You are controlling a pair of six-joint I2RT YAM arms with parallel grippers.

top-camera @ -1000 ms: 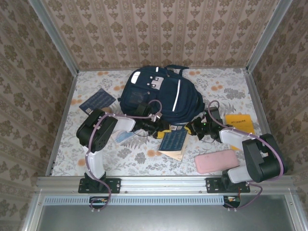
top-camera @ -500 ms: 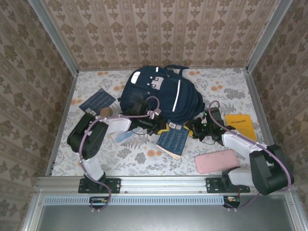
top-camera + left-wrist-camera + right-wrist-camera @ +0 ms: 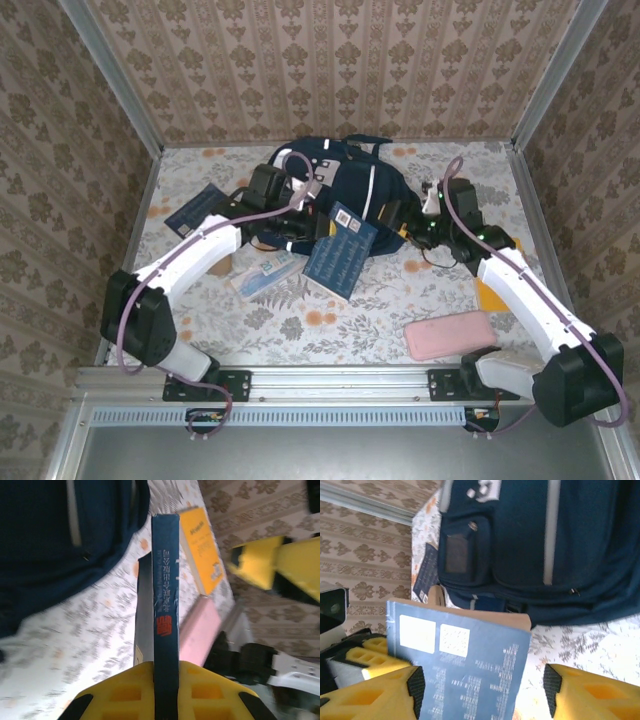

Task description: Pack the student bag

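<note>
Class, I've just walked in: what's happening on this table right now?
The left gripper is shut on a blue book, holding it up on edge beside the student bag. The right gripper is open, facing that book's cover. A pink case and a yellow book lie on the table, not yet packed.

The blue book (image 3: 165, 580) bears pale spine characters, perhaps Chinese, too blurred to read; the white labels (image 3: 417, 633) on its cover are illegible.

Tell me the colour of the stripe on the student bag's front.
Pale grey-white; the stripe on the navy student bag shows best in the right wrist view.
</note>
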